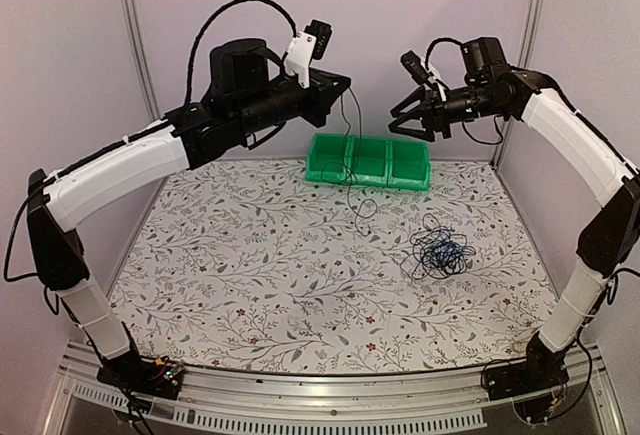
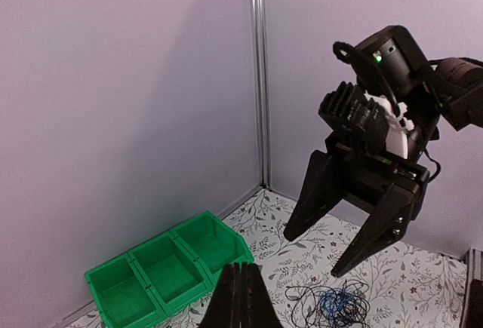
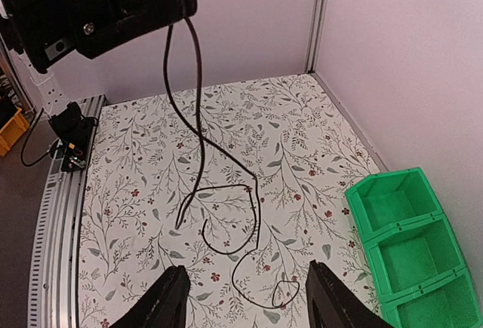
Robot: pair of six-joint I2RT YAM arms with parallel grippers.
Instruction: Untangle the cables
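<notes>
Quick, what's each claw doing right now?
Left gripper: shut on a black cable that hangs from it.
Right gripper: open, holding nothing.

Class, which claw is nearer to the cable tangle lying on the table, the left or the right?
Right. The right claw hangs open in the air above the tangle; the left claw, shut on a black cable, is farther left, by the green bin.

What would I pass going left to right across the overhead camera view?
left gripper → black cable hanging from it → tangle of cables. The green bin and the right gripper overlap these, so they are left out.
</notes>
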